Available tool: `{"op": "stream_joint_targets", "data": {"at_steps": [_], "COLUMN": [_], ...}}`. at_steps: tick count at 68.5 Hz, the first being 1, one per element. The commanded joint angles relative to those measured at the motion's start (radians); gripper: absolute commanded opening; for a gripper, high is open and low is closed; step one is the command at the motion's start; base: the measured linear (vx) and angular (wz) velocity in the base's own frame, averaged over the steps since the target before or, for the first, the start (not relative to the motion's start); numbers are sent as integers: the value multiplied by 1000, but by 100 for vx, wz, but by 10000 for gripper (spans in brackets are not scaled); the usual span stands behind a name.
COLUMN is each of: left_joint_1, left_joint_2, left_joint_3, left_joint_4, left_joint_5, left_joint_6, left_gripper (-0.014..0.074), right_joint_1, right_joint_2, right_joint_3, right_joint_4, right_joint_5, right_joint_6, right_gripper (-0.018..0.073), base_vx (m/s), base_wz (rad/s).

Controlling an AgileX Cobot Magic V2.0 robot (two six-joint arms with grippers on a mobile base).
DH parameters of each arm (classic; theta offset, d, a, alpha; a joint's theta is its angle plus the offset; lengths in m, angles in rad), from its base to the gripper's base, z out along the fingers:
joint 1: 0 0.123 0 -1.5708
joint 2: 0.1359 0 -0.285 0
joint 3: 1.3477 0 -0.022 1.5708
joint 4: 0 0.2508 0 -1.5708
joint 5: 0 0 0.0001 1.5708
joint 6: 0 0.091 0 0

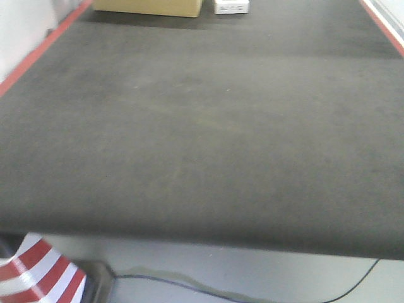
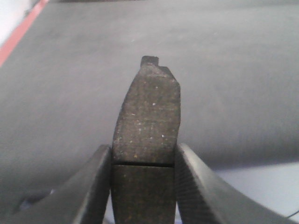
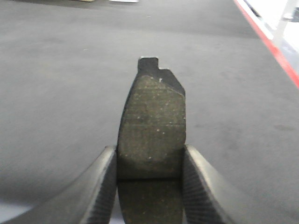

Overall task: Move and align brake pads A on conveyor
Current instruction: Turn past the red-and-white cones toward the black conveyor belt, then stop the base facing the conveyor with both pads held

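The conveyor (image 1: 202, 139) fills most of the front view. It is a wide belt of dark grey, felt-like cloth with a red edge strip (image 1: 38, 53) on its left side and another at the far right corner. The part of the belt seen in this view carries nothing except two things at its far end: a tan cardboard box (image 1: 148, 6) and, just to its right, a smaller white box (image 1: 231, 6). Below the belt's near edge stands a red-and-white striped post (image 1: 38, 274), and a thin dark cable (image 1: 189, 287) trails over the pale floor.

The left claw (image 2: 144, 158) is closed to the width of the first brake pad (image 2: 148, 116). Its two ribbed black fingers (image 2: 93, 186) press the pad's long sides near the centre groove. The pad points away from the wrist, with the belt behind it and the belt's near edge at the lower right.

The right claw (image 3: 149, 161) grips the second brake pad (image 3: 152, 121) the same way, one finger on each side. This pad also has the belt behind it. Neither wrist view shows whether its pad touches the cloth.
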Motion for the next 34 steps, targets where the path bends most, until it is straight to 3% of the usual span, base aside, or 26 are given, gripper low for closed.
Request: {"op": "stream_joint_targets", "data": {"at_steps": [1, 34], "left_joint_1": [-3, -3], "left_joint_2": [8, 8], "left_joint_3": [-31, -31], "left_joint_4": [-16, -16], "left_joint_5": [-97, -97], "left_joint_6": [-3, -3], "left_gripper": [94, 94], "right_joint_1": [-5, -5], "right_joint_2": [6, 6], "right_joint_3": [-31, -31], "right_joint_4": [-10, -10], "right_joint_5": [-99, -99], "right_joint_6": [-11, -11], "right_gripper": [101, 101], "base_vx": [27, 21], "base_wz": [-30, -24]}}
